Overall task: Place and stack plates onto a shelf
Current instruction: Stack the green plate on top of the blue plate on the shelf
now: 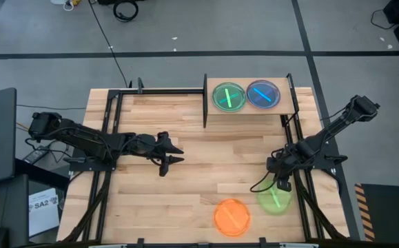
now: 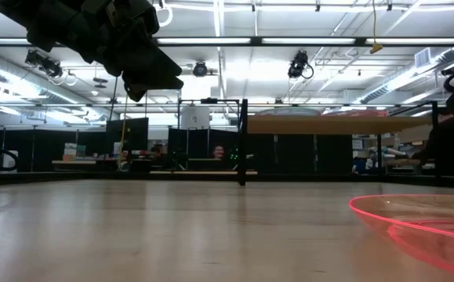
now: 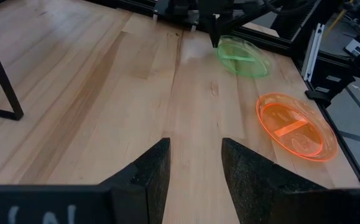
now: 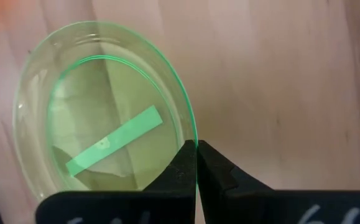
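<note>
Our right claw is pressed together on the rim of the light green plate, pinching its thin edge while the plate lies on the surface at about four o'clock in the high view. Just beside it, toward six o'clock, lies the orange plate, untouched. Our left claw hangs spread and empty over the surface at about nine o'clock, waiting. Out at one o'clock stands the shelf, already carrying plates side by side: two stacked green plates and a blue plate. We judge the job partly done: three plates are shelved, one is gripped but not yet lifted clear, and the orange one remains to be fetched and stacked.
</note>
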Controlling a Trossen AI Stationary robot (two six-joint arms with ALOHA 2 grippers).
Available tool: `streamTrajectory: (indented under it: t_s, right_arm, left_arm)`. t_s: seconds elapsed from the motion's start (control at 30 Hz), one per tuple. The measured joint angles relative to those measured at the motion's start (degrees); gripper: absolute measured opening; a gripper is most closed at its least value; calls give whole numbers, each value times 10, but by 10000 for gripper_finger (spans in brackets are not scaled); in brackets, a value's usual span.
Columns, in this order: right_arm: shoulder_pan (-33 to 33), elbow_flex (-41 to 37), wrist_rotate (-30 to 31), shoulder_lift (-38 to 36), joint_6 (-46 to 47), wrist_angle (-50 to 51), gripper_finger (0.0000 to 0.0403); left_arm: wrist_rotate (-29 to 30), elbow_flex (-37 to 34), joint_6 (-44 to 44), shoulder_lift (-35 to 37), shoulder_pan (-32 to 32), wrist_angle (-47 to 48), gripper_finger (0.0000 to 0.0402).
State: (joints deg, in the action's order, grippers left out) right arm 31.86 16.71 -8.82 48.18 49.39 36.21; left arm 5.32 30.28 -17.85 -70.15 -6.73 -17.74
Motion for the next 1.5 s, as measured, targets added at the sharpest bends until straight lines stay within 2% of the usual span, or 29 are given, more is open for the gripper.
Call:
streamTrajectory:
  t_s: [0.4, 0.77, 1.07, 1.5]
  right_arm:
    - [0, 59, 7, -32, -10, 12, 7]
    - [-16, 154, 108, -35, -11, 14, 7]
    - [-93, 228, 208, -35, -9, 14, 7]
    - [-250, 309, 212, -35, -20, 17, 7]
  left_arm:
    - [0, 0, 0, 0, 0, 0, 151]
    - [0, 0, 0, 0, 0, 0, 151]
    - [0, 0, 0, 0, 0, 0, 151]
    - [0, 0, 3, 0, 0, 0, 151]
